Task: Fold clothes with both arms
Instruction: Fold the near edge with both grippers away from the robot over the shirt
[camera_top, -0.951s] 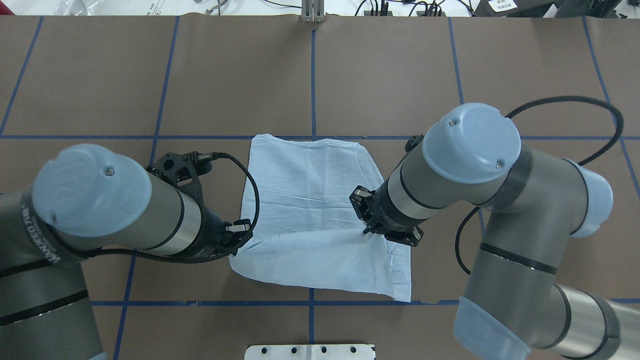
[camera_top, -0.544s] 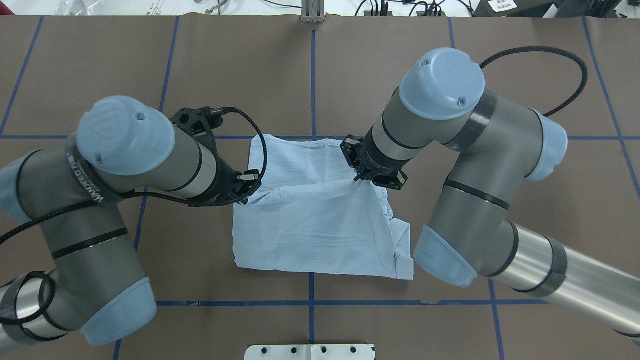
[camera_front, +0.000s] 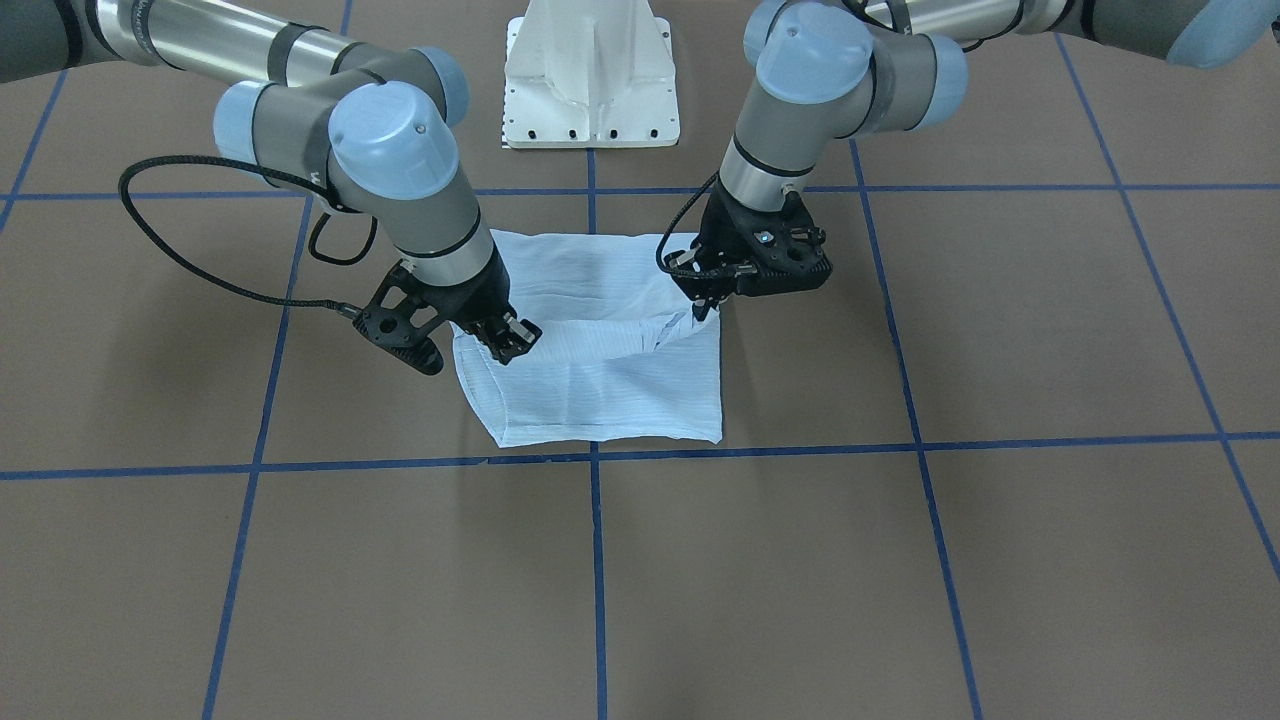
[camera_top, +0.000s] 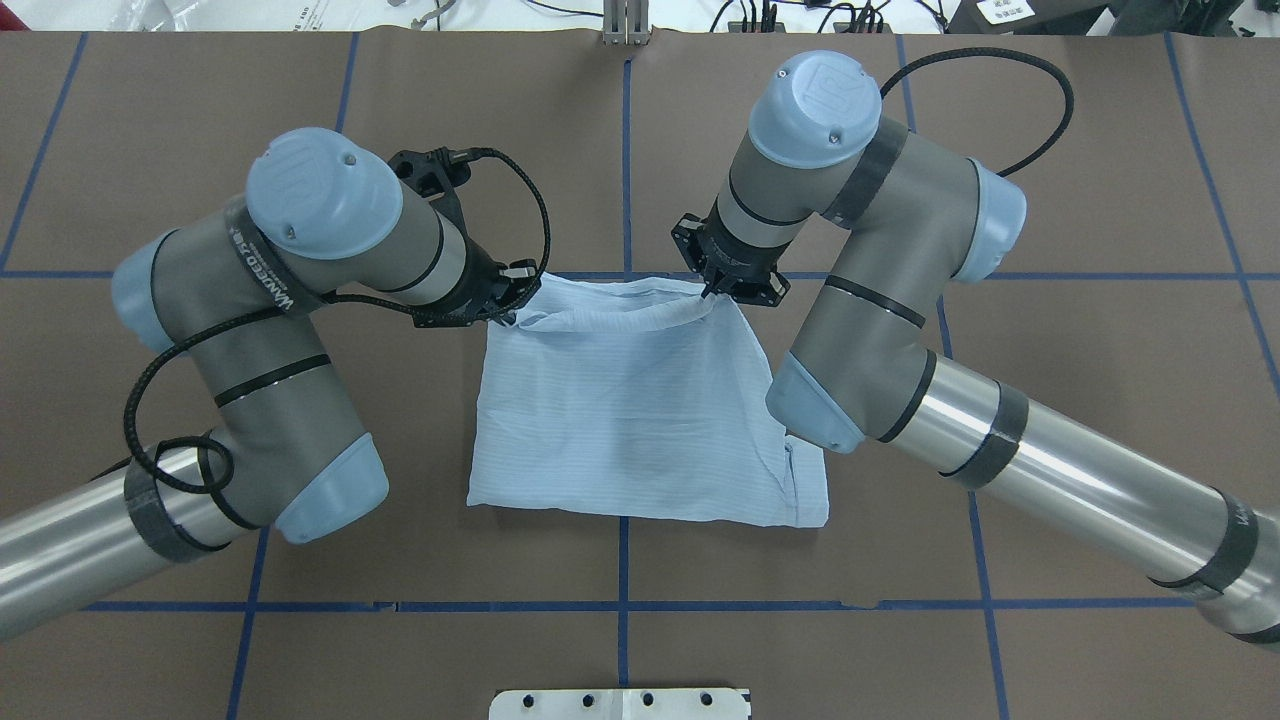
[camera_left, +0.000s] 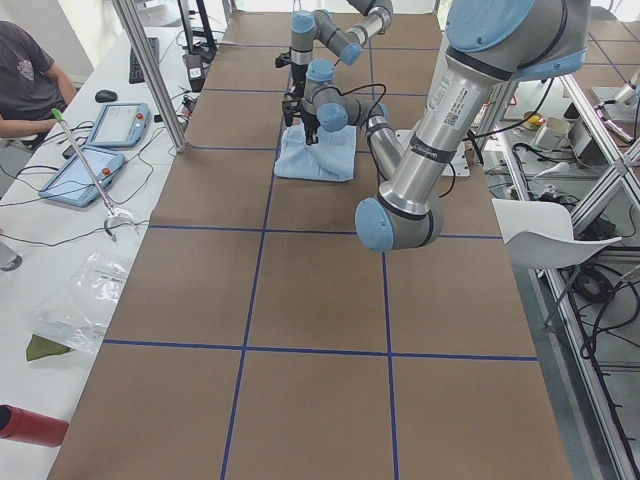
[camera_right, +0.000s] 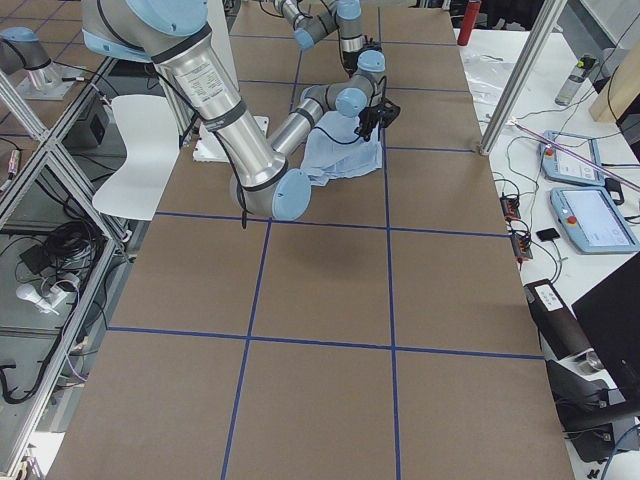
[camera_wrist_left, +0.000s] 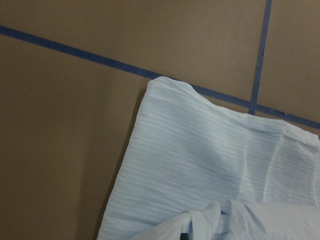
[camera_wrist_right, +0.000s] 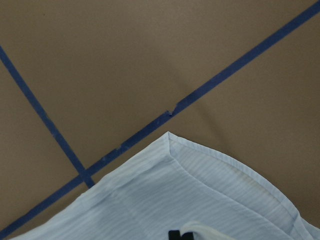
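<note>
The pale blue shirt (camera_top: 640, 420) lies folded in the middle of the table, a lifted band of cloth stretched taut along its far edge. My left gripper (camera_top: 508, 312) is shut on the left end of that band, and my right gripper (camera_top: 712, 291) is shut on the right end. From the front, the left gripper (camera_front: 703, 305) and right gripper (camera_front: 512, 345) pinch the raised fold above the shirt (camera_front: 610, 390). Each wrist view looks down on a corner of the shirt (camera_wrist_left: 200, 165) (camera_wrist_right: 175, 200) near a blue tape line.
Blue tape lines (camera_top: 625, 150) divide the brown table cover into squares. The white pedestal base (camera_front: 590, 70) stands on the robot's side of the shirt. A side desk holds tablets (camera_left: 120, 125), a seated person (camera_left: 25, 70) and a red bottle (camera_left: 30, 425).
Both arms have moved away from the robot, carrying the gripped cloth from the shirt's near part across to its far edge. The shirt's near edge has slid slightly forward.
</note>
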